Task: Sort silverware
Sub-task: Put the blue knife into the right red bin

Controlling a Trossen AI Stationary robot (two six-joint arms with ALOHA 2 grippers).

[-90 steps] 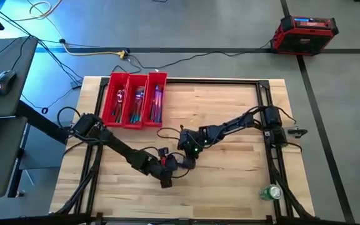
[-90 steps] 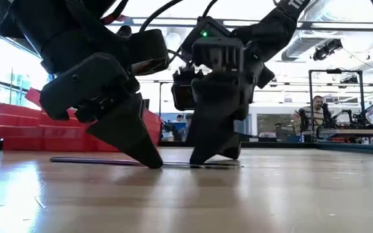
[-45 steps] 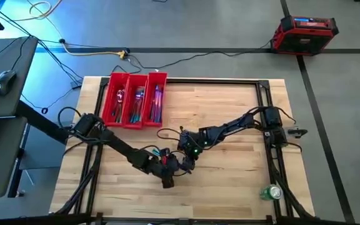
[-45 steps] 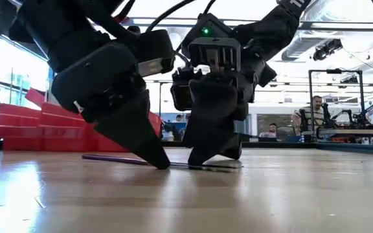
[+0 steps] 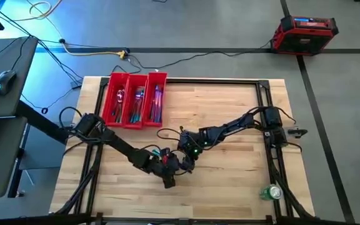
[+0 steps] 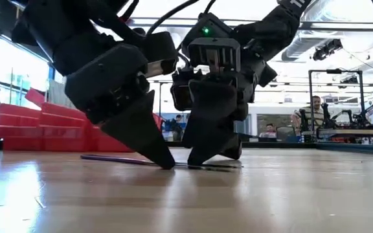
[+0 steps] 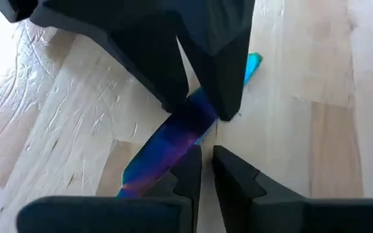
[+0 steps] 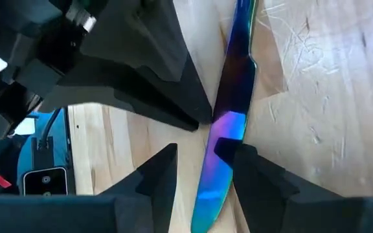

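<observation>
One piece of silverware, an iridescent knife (image 7: 173, 139), lies flat on the wooden table near its middle. It also shows as a thin purple strip in the low view (image 6: 115, 158). My left gripper (image 7: 206, 168) is shut, its tips down on the knife. My right gripper (image 8: 201, 152) stands open, tips at the table, one finger on each side of the knife (image 8: 228, 97). Whether they touch it I cannot tell. The rest of the silverware (image 5: 139, 103) lies in the red tray (image 5: 112, 100) at the far left. My left gripper presses its shut fingertips (image 7: 190, 169) down on the knife from above, slanting in from the table's left. One finger covers the knife's edge (image 7: 173, 155), partway along its length. The knife lies flat on the table under the tip (image 6: 166, 163).
A green can (image 5: 270, 192) stands at the table's near right corner. The two grippers' tips are almost touching (image 6: 180, 162). A red box (image 5: 305, 31) sits on the floor beyond the table. People (image 6: 316, 107) show in the room behind.
My left gripper has slid along the table toward my right gripper, its shut tips staying down. The knife has gone with it: in the low view its free end has drawn in toward the grippers. My right gripper has kept its place.
</observation>
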